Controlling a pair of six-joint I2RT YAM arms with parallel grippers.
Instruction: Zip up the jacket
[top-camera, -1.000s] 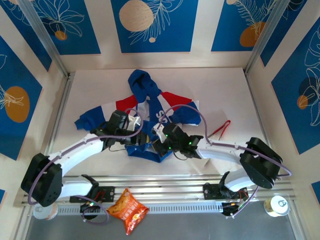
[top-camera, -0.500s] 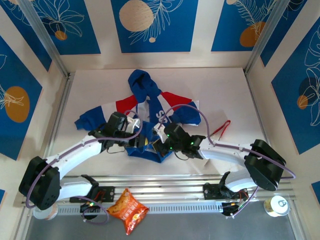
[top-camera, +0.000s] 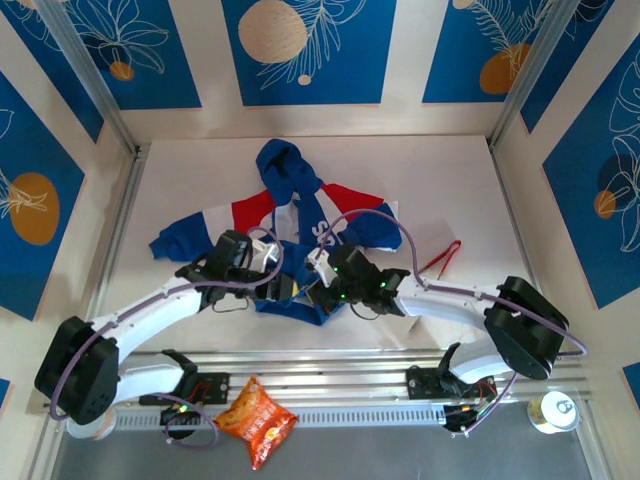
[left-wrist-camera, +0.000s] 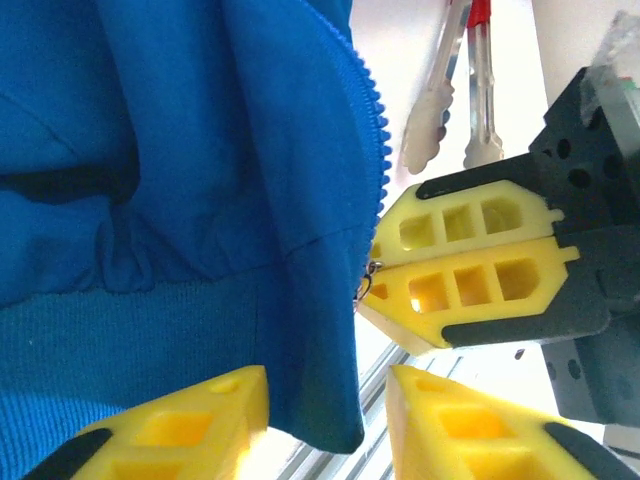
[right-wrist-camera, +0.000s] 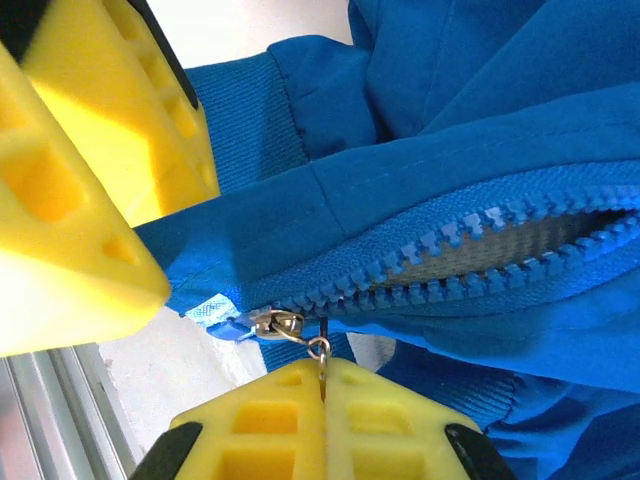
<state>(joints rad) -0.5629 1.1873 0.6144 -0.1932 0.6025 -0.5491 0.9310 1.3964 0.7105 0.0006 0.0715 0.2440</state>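
The jacket (top-camera: 300, 200) lies spread in the middle of the table, royal blue with red and white bands, hood at the far end. Both grippers meet at its near hem. My right gripper (right-wrist-camera: 322, 375) is shut on the small metal pull tab of the zipper slider (right-wrist-camera: 272, 324), which sits at the bottom end of the blue zipper teeth (right-wrist-camera: 470, 235); the teeth beyond it are still apart. My left gripper (left-wrist-camera: 328, 400) is open, with the hem corner (left-wrist-camera: 320, 400) hanging between its yellow fingers. From above, the left gripper (top-camera: 283, 290) and right gripper (top-camera: 312, 292) are almost touching.
Red-handled tongs (top-camera: 440, 258) lie on the table right of the jacket and appear as tongs (left-wrist-camera: 470, 80) past the hem. An orange snack bag (top-camera: 255, 418) and a can (top-camera: 553, 410) sit beyond the aluminium rail (top-camera: 330, 370) at the near edge.
The left arm has swung slightly toward the near edge and its gripper has shifted slightly the same way. The right gripper has barely moved.
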